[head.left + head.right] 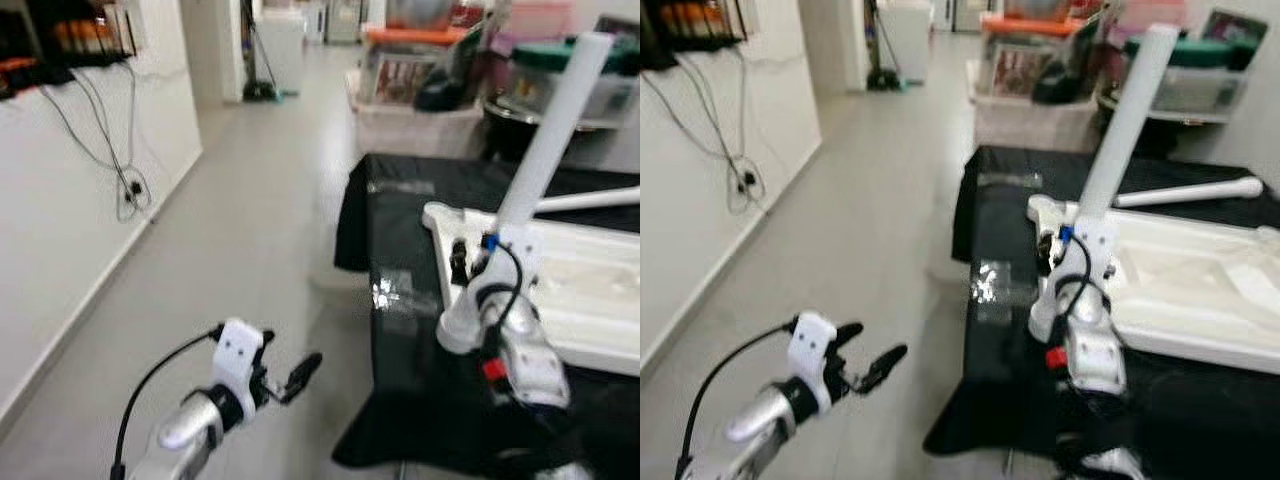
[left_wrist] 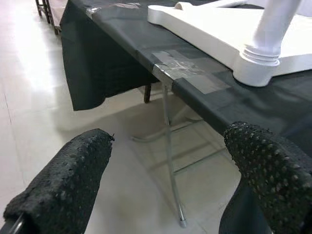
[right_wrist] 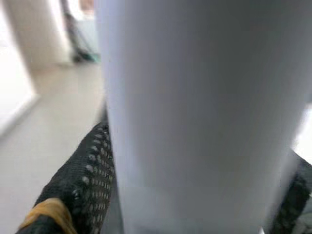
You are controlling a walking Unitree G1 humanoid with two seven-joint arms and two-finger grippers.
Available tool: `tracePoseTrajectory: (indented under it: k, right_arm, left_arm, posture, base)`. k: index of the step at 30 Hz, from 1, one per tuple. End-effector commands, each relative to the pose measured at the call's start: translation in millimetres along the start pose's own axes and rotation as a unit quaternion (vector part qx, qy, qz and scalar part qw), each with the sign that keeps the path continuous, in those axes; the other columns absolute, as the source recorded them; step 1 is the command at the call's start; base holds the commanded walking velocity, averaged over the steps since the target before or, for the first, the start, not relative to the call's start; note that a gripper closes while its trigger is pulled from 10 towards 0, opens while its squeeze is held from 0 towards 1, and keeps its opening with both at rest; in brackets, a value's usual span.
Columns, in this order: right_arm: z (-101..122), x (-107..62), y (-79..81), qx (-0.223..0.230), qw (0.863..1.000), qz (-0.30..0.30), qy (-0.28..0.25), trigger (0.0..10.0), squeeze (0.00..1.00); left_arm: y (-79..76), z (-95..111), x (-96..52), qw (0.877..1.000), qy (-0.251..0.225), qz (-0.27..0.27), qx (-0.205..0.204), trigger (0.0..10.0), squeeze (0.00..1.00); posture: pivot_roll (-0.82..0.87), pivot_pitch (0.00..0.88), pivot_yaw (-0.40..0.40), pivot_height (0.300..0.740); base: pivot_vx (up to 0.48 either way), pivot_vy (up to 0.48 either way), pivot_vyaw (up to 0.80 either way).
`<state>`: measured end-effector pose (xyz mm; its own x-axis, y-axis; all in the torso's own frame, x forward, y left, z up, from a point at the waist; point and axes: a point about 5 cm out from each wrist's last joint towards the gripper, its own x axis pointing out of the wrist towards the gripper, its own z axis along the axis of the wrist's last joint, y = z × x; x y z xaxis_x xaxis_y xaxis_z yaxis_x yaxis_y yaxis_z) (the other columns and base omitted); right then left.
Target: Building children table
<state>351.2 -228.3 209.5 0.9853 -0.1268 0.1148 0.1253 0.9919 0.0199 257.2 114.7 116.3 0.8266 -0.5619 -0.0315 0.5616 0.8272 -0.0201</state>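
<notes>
The right gripper [image 1: 1065, 262] clamps the upright white cylindrical table leg [image 1: 555, 125] on the inverted white tabletop [image 1: 1200, 275]; the left gripper [image 1: 290, 375] hovers, fingers apart.

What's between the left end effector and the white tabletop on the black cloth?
Bare grey floor, then the black cloth's edge with a clear tape patch, seen in the left wrist view. The left end effector hangs open, off the table.

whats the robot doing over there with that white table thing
It is assembling a children's table. The white tabletop lies upside down on a black-covered table. The right gripper grips a white leg standing tilted in the near corner. Another leg lies behind. The left gripper hovers open over the floor.
</notes>
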Motion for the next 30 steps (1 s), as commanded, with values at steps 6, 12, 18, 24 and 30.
tracePoseTrajectory:
  k: [6, 12, 18, 24, 30]
  right_arm:
    - [19, 5.0, 8.0, -0.044, 0.949, 0.313, -0.012, 10.0, 0.00]
    - [16, 3.0, 8.5, -0.037, 0.917, 0.396, 0.017, 10.0, 0.00]
    - [10, 7.4, 16.9, -0.024, 0.897, 0.440, 0.032, 2.0, 0.00]
    - [8, 13.4, 14.2, -0.024, 0.907, 0.420, 0.022, 0.0, 0.00]
    - [2, 26.6, 1.6, -0.054, 0.958, 0.281, 0.030, 0.0, 0.00]
  left_arm:
    - [1.7, -2, 0.2, 1.000, 0.006, -0.002, 0.001, 10.0, 0.00]
    - [2.3, -2, 0.0, 1.000, 0.006, 0.000, 0.002, 10.0, 0.00]
    - [2.5, -2, -2.1, 1.000, 0.007, 0.003, 0.004, 10.0, 0.00]
    - [3.3, -1, -3.2, 1.000, 0.006, 0.005, 0.004, 10.0, 0.00]
    - [2.9, -1, -3.5, 1.000, 0.007, 0.005, 0.003, 10.0, 0.00]
  posture:
    - [0.06, 0.000, -0.071, 0.740]
    - [0.07, 0.000, -0.079, 0.740]
    - [0.09, 0.000, -0.085, 0.740]
    - [0.09, 0.000, -0.083, 0.740]
    - [0.08, 0.000, -0.085, 0.740]
  base:
    - [0.000, 0.000, 0.00]
    - [0.000, 0.000, 0.00]
    - [0.000, 0.000, 0.00]
    - [0.000, 0.000, 0.00]
    - [0.000, 0.000, 0.00]
